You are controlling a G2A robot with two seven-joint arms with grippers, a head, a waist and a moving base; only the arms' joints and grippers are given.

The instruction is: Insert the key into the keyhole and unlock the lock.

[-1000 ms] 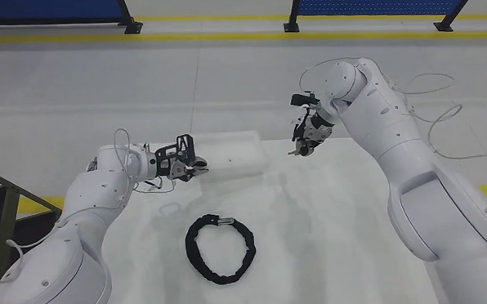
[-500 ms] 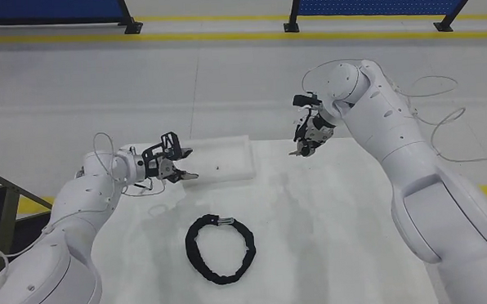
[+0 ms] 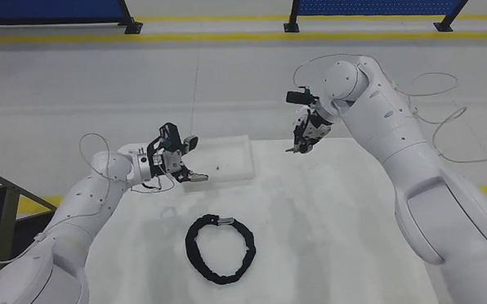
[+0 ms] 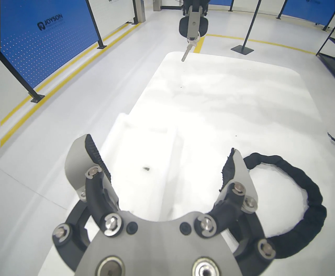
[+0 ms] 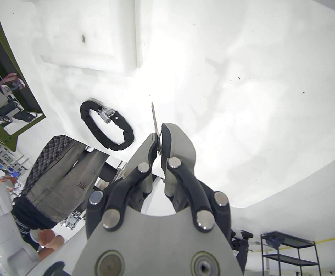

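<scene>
A black fabric-covered chain lock lies in a ring on the white table, its metal lock body at the ring's far side. My right gripper hangs above the table's far edge, shut on a thin metal key whose blade sticks out past the fingertips. From the left wrist view the key shows far off. My left gripper is open and empty, over the near edge of a shallow white tray, with the chain lock beside it.
The white tray sits at the table's far left and holds only a small dark speck. Blue barrier panels and yellow floor lines lie beyond the table. A dark metal rack stands left of the table.
My left gripper has risen a little over the tray's left part and turned. The right gripper with the key has shifted slightly up and back.
</scene>
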